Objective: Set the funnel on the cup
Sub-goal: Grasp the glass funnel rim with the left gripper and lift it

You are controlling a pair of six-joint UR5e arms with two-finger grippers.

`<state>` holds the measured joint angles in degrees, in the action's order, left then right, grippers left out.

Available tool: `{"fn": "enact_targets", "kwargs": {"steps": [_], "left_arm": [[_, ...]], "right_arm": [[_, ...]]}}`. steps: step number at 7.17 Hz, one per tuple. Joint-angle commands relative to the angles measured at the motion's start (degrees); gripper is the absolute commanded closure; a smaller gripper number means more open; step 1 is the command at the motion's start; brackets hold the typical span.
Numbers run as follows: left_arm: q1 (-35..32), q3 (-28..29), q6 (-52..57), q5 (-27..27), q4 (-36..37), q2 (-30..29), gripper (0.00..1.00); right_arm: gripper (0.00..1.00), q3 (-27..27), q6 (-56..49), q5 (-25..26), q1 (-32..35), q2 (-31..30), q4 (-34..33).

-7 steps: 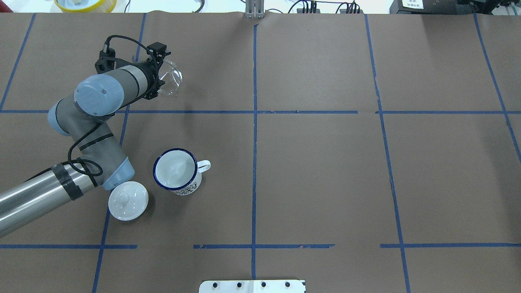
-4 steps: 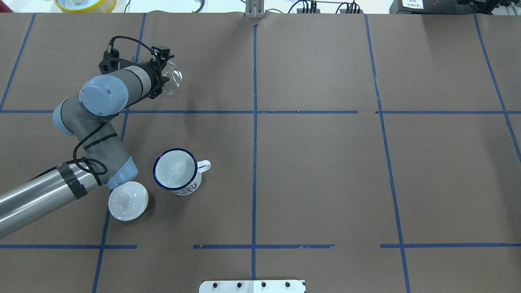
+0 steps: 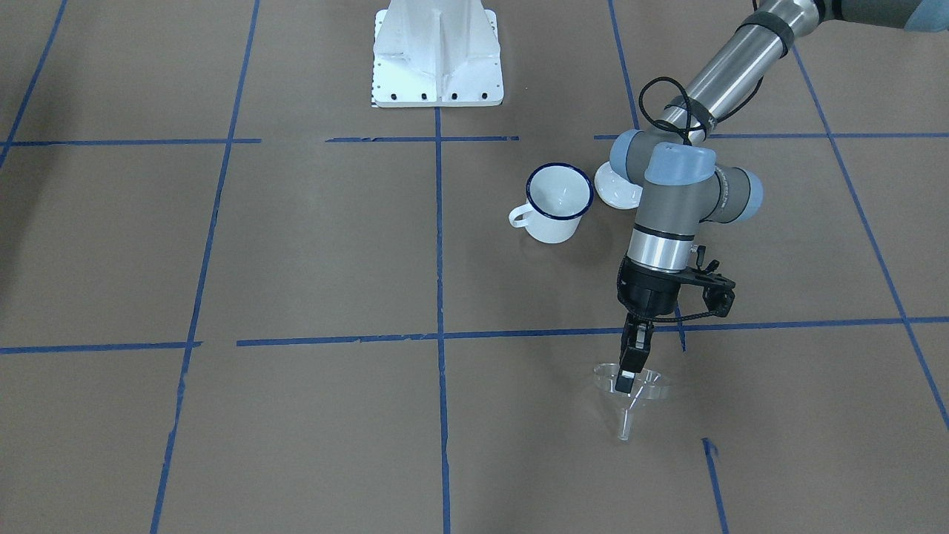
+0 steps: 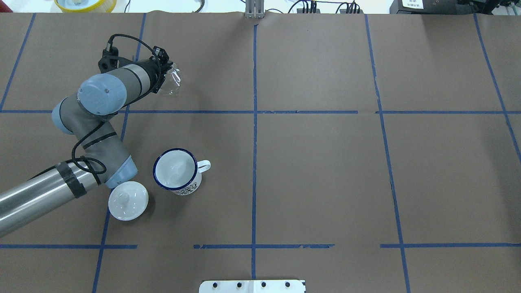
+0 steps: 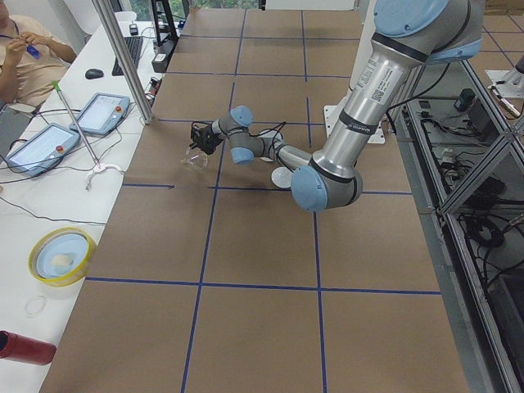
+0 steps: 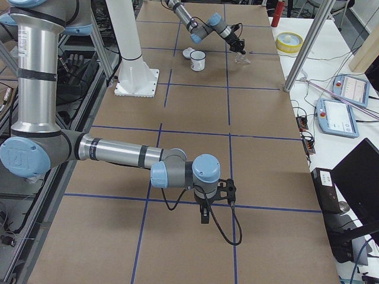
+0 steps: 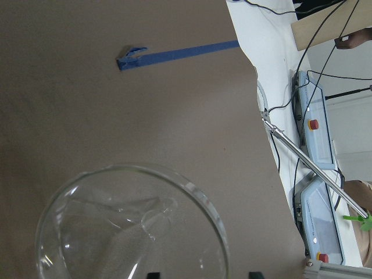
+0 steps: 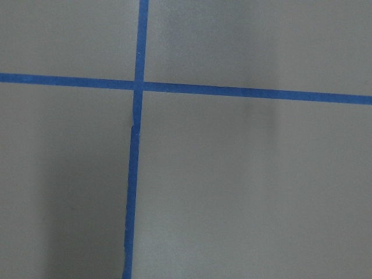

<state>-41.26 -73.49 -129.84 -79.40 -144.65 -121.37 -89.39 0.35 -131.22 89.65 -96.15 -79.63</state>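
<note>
here our left gripper [image 3: 627, 377] has its fingers [image 3: 631, 354] pinched nearly together on the rim of the funnel [image 3: 649, 387], spout down, well apart from the cup [image 3: 557, 215]. whether our right gripper [image 6: 204, 216] is open, we cannot tell.

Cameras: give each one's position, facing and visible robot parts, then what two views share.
Front-facing: across the table, facing the robot; left arm, left gripper holding funnel, cup.
Overhead: behind the robot, looking down; left arm.
Exterior left: table's left end; left arm.
Exterior right: opposite end; both arms, right gripper nearest.
Left wrist: looks into funnel; gripper barely shows.
Right wrist: down at taped table; no body.
Shared: front-facing and overhead both show cup near lid.
</note>
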Motion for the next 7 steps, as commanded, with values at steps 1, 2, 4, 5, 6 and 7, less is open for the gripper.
{"fn": "enact_targets", "kwargs": {"steps": [1,2,4,5,6,7], "left_arm": [[-0.6,-1.4,0.4,-0.1,-0.1,0.1,1.00],[-1.8,-7.7,0.5,-0.5,0.7,0.7,1.00],[-4.1,-19.6,0.5,-7.5,9.5,0.9,1.00],[-4.3,-28.0,4.2,-10.0,18.4,1.6,1.00],[-4.2,-34.7,8.2,-13.6,28.9,1.3,1.00],[-4.3,-40.1,12.1,-19.2,40.0,0.7,1.00]], "right_arm": [[0.00,0.0,0.0,0.0,0.0,0.0,0.0],[0.00,0.0,0.0,0.0,0.0,0.0,0.0],[0.00,0.0,0.0,0.0,0.0,0.0,0.0],[0.00,0.0,0.0,0.0,0.0,0.0,0.0],[0.00,0.0,0.0,0.0,0.0,0.0,0.0],[0.00,0.0,0.0,0.0,0.0,0.0,0.0]]}}
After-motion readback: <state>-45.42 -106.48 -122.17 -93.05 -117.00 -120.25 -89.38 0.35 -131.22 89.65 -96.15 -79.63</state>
